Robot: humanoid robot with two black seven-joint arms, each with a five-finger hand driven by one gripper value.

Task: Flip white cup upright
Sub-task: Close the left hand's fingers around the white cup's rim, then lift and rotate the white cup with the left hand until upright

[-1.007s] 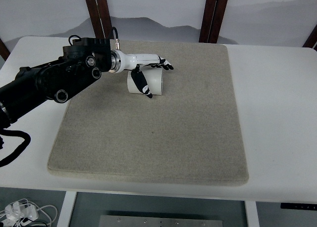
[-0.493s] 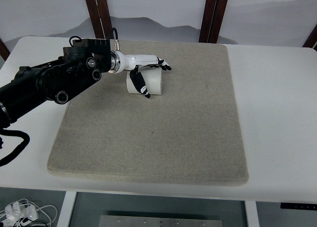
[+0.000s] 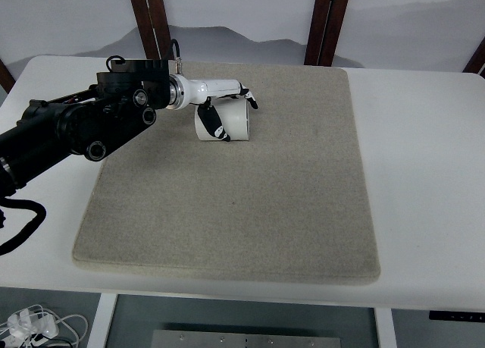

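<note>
Compared with a second ago, the fingers of the left hand (image 3: 225,104) are now curled more closely around the white cup (image 3: 226,121). The cup is gripped by this hand and is seen lying on its side on the grey mat (image 3: 242,204), near its far edge.

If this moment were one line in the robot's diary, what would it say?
left hand: shut on white cup | cup: on its side, on grey mat | right arm: out of view | step: upright flip not yet done
</note>
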